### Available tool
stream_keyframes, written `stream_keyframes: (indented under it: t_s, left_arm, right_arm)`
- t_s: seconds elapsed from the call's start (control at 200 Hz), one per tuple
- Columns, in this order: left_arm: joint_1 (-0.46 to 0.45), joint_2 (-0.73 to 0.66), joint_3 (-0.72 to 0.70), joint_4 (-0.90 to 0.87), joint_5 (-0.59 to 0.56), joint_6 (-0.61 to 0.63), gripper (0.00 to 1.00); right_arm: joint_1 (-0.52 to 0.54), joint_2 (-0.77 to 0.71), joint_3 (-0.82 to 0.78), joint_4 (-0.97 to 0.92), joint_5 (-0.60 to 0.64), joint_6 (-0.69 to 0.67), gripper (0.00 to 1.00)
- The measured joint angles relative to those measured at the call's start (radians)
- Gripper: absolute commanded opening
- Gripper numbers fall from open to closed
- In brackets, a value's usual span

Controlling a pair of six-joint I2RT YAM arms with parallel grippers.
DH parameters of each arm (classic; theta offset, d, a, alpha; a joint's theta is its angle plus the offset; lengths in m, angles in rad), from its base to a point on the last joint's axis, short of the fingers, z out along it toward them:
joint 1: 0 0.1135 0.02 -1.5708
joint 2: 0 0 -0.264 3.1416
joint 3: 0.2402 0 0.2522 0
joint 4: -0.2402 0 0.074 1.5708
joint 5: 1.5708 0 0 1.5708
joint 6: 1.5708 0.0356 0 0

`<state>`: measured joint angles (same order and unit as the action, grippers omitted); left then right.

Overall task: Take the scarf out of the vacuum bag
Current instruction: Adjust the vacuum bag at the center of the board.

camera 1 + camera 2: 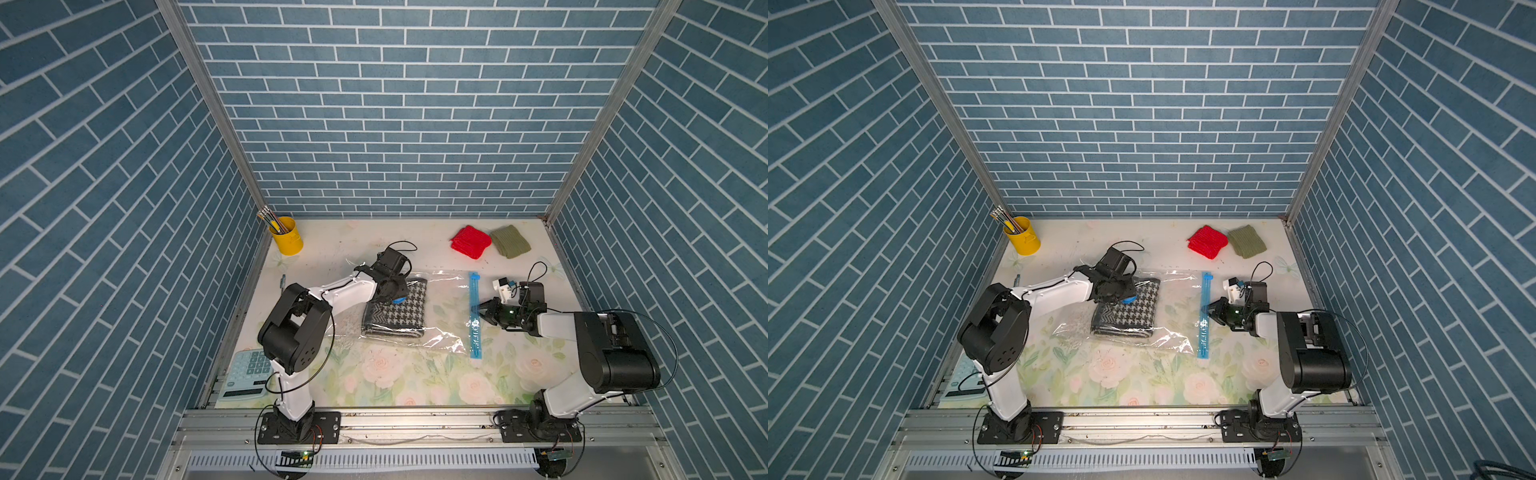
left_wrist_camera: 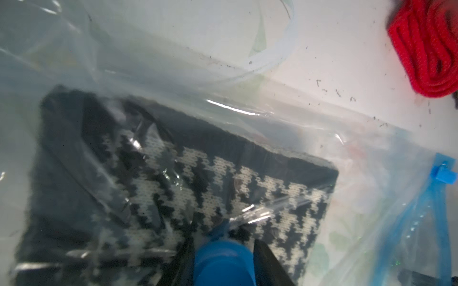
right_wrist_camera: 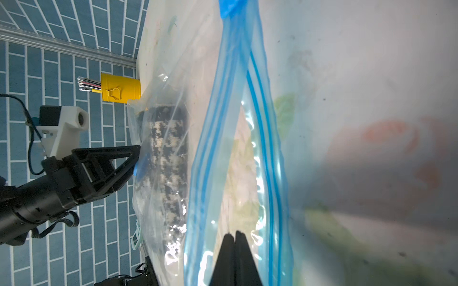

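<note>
- Floral tabletop (image 1: 415, 374), blue brick walls: scarf (image 1: 395, 311) lies folded inside vacuum bag (image 1: 446, 286), directly beneath left gripper (image 2: 224, 247).
- Left jaws part-open, flanking blue valve cap (image 1: 400, 300); not gripping it.
- Right gripper (image 3: 235, 236) pinched flat on bag's mouth at zip strip (image 1: 474, 328).
- 2 small pieces, red knit (image 1: 471, 242) and olive knit (image 1: 510, 241), lie beyond right gripper.

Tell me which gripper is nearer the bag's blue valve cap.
Left. The left gripper has the valve cap between its fingers, over the scarf. The right gripper is across the vacuum bag, shut on the zip strip.
</note>
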<state>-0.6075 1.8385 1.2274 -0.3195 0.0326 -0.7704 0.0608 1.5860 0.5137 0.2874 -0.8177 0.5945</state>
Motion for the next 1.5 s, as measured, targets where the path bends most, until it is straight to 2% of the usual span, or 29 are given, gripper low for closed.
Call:
stream_keyframes:
  t_s: [0.095,0.175,0.295,0.415,0.575,0.715,0.94,1.195,1.5]
  left_arm:
    - [0.006,-0.03,0.003,0.003,-0.005,0.023,0.67]
    - [0.029,-0.063,-0.003,0.021,0.022,0.036,0.71]
    - [0.1,-0.127,-0.037,0.046,0.055,0.058,0.71]
    - [0.189,-0.212,-0.067,0.032,0.057,0.092,0.72]
    - [0.347,-0.348,-0.138,0.01,0.065,0.13,0.74]
    - [0.428,-0.401,-0.204,-0.016,0.061,0.153,0.74]
    - [0.499,-0.412,-0.346,-0.012,0.104,0.161,0.76]
    - [0.579,-0.404,-0.415,0.037,0.135,0.184,0.76]
    - [0.594,-0.317,-0.465,0.135,0.233,0.183,0.77]
  right_arm:
    - [0.001,0.0,0.011,-0.043,0.027,-0.01,0.16]
    - [0.002,0.0,0.029,-0.084,0.063,-0.028,0.18]
    - [0.003,0.0,0.06,-0.147,0.118,-0.051,0.25]
    - [0.003,-0.005,0.091,-0.217,0.186,-0.079,0.39]
    - [0.005,-0.097,0.1,-0.319,0.319,-0.095,0.67]
    - [0.003,-0.208,0.067,-0.368,0.36,-0.092,0.79]
    - [0.003,-0.308,-0.004,-0.396,0.325,-0.075,0.82]
    - [0.003,-0.393,-0.05,-0.43,0.215,-0.059,0.83]
    - [0.003,-0.412,-0.078,-0.43,0.123,-0.042,0.83]
